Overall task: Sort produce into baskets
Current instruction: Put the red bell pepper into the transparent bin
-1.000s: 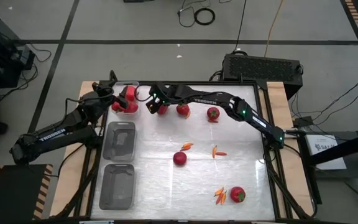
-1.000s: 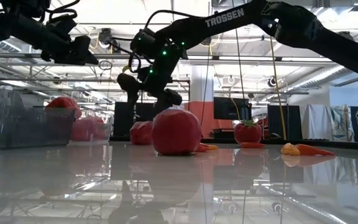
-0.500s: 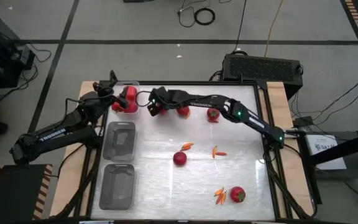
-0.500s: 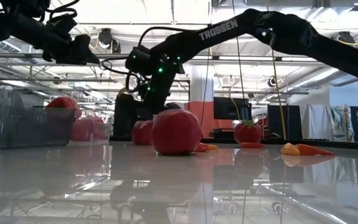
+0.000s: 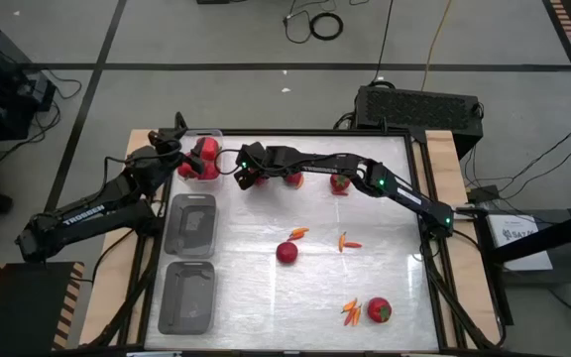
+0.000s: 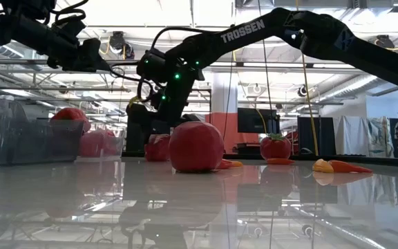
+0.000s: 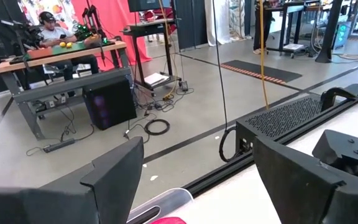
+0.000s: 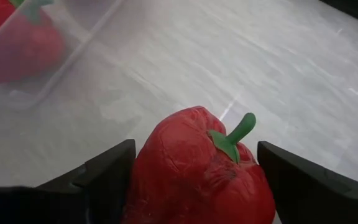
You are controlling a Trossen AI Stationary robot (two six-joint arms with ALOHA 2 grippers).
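Note:
A red bell pepper [image 8: 197, 174] with a green stem lies on the table at the far left, next to the far basket [image 5: 213, 139]. My right gripper [image 5: 248, 174] has come down over it and is shut on it; in the low view this gripper [image 6: 147, 135] reaches down to the table. Above the far basket, which holds red produce [image 5: 204, 159], my left gripper [image 5: 178, 149] hangs level and open, with nothing between its fingers [image 7: 114, 180]. My right gripper has the pepper's two opposite sides [image 8: 143, 171] between its two fingers, which slant down on it from the table's right. The pepper fills the whole gap. It rests on the table, its stem [image 8: 238, 134] pointing up and away from the wrist.
Two more clear baskets [image 5: 190, 223] [image 5: 186, 296] stand along the left edge. Another pepper [image 5: 292, 178] and a tomato [image 5: 339, 182] lie close by on the right. A tomato [image 5: 286, 252], chilis [image 5: 298, 233] [image 5: 348, 241], and another tomato [image 5: 378, 309] with chilis [image 5: 350, 312] lie nearer.
My right gripper has sunk toward the table and gone a little toward its left edge, coming down over the far-left pepper, so that its fingers now stand at the pepper's sides. The pepper has stayed in place.

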